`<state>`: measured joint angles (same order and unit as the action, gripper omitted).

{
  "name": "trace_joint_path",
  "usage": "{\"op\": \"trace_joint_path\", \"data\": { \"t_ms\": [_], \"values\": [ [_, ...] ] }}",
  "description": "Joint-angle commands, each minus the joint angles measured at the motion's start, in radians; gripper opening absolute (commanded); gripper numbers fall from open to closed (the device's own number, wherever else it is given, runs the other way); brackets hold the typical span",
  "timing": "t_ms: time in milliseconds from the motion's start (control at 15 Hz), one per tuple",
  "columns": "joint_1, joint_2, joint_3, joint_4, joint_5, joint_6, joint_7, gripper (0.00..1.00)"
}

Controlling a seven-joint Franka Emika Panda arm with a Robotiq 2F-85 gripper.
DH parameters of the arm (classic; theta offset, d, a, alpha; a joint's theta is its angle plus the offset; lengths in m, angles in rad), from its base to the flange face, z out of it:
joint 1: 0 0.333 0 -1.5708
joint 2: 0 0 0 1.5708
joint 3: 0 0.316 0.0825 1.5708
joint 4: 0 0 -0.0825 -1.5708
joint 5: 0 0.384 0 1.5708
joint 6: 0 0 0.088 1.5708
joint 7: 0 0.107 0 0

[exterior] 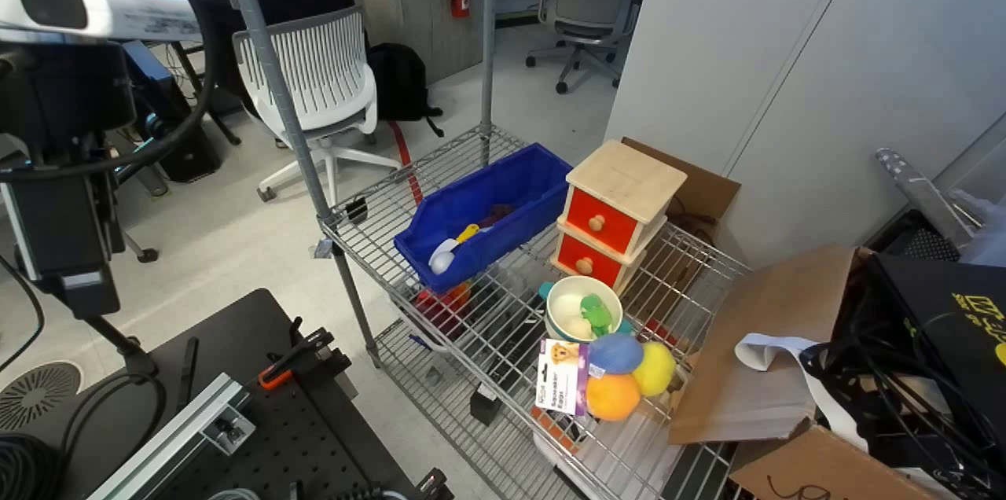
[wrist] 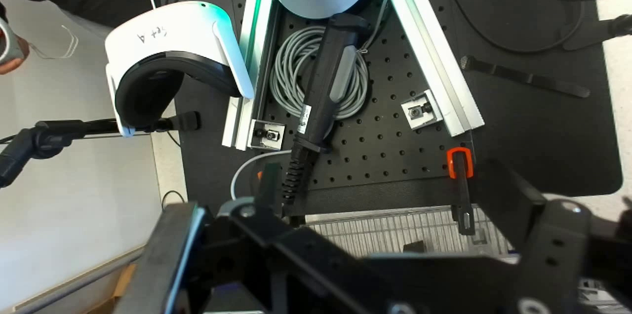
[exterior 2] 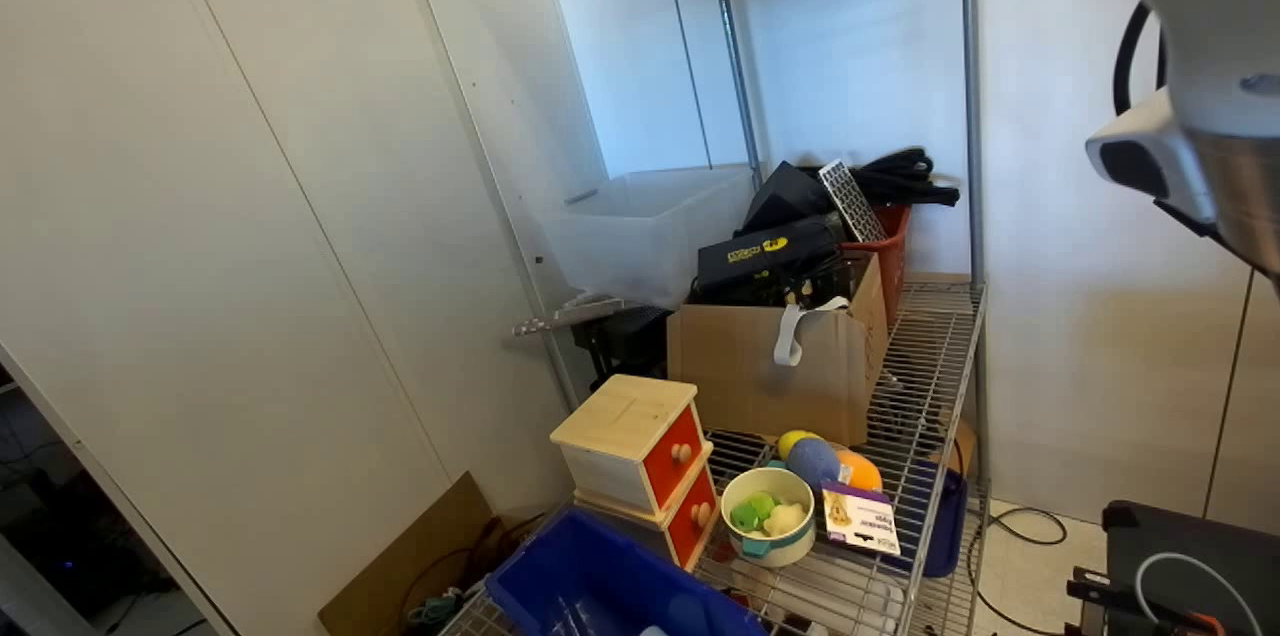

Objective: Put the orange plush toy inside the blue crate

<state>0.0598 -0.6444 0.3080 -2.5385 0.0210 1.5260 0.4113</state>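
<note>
Gripper (wrist: pixel 382 180) gapes, holding nothing. The orange toy (exterior: pixel 613 398) lies near the bowl (exterior: pixel 567 302), on the side away from the blue crate (exterior: pixel 512 237); the blue toy (exterior: pixel 617 353) crowding it could get pinched instead.

Blue crate (exterior: pixel 515 231) is showing smooth plastic; orange plush toy (exterior: pixel 613 398), matt cloth; drawer chest (exterior: pixel 617 209), wood; wire shelf (exterior: pixel 511 303), metal.

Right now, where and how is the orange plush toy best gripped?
Grip the orange plush toy around its rounded middle, probably from above: its top looks uncovered, while the blue toy, yellow toy and printed card sit close beside it.
</note>
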Motion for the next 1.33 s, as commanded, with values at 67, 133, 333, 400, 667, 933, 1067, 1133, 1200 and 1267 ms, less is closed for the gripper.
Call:
{"op": "trace_joint_path", "data": {
  "t_ms": [67,133,333,400,667,933,1067,1133,1200,1267],
  "values": [
    [0.010,0.028,-0.019,0.020,-0.015,0.002,0.004,1.00],
    [0.007,0.038,-0.020,0.026,-0.019,0.005,0.003,1.00],
    [0.012,0.068,-0.035,0.042,-0.025,0.026,-0.034,1.00],
    [0.013,0.083,-0.042,0.050,-0.029,0.035,-0.053,1.00],
    [-0.007,0.156,-0.071,0.096,-0.056,0.118,-0.067,1.00],
    [-0.021,0.229,-0.110,0.144,-0.066,0.172,-0.061,1.00],
    [-0.023,0.264,-0.133,0.170,-0.053,0.173,-0.076,1.00],
    [-0.020,0.280,-0.146,0.182,-0.042,0.170,-0.095,1.00],
    [-0.015,0.294,-0.160,0.195,-0.026,0.162,-0.123,1.00],
    [-0.011,0.306,-0.170,0.204,-0.014,0.160,-0.148,1.00]
  ]
}}
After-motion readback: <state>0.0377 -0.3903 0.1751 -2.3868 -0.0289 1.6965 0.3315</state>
